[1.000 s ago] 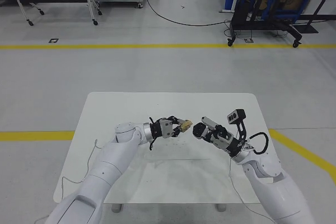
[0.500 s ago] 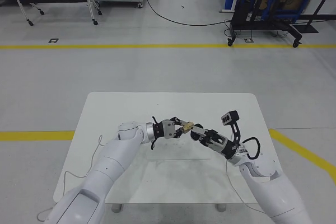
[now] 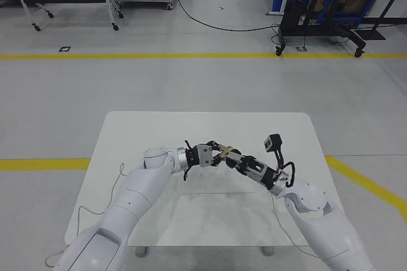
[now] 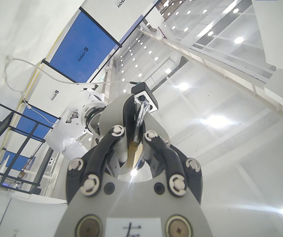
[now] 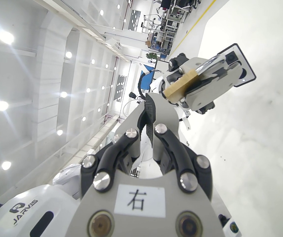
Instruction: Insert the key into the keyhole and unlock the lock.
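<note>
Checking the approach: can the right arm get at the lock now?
Probably yes. The left jaws hold the lock above the table, its brass end bare toward the right jaws, with nothing between them.

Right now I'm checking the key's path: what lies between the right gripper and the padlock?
Nothing visible: the right wrist view shows the right gripper's fingertips right beside the padlock held in the left gripper.

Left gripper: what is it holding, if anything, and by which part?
The left gripper holds the lock, clamped at its shackle end; the brass body sticks out past the fingers.
</note>
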`<action>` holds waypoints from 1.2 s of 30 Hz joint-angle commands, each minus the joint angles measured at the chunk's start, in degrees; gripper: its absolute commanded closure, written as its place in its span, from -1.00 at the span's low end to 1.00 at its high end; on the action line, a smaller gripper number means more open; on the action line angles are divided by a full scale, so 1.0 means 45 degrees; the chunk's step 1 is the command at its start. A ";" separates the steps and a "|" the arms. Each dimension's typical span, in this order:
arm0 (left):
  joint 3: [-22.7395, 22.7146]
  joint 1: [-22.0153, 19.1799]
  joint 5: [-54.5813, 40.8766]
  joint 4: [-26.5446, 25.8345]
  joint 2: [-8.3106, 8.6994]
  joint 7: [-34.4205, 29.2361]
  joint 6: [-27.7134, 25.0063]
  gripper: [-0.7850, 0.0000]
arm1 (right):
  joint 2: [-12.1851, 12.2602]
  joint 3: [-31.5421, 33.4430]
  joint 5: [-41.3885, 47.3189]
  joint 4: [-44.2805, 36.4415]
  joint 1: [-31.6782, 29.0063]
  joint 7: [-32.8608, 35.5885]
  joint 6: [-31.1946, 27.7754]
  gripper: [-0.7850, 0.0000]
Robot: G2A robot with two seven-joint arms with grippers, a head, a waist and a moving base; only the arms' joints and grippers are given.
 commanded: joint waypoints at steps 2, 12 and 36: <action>-0.0109 0.0044 0.0046 -0.0130 0.0027 0.0194 -0.0387 1.00 | -0.0003 0.0111 0.0171 -0.0107 -0.0054 -0.0035 -0.0123 1.00; -0.0964 0.1081 0.0747 -0.2361 0.0357 0.2361 -0.2259 1.00 | 0.0049 0.0612 0.1244 -0.0891 -0.0424 0.0496 -0.0176 -1.00; -0.0862 0.2495 0.3743 -0.4788 0.0385 0.6536 -0.6172 1.00 | -0.0164 0.0610 0.4573 0.0649 0.0316 0.0309 0.1639 0.10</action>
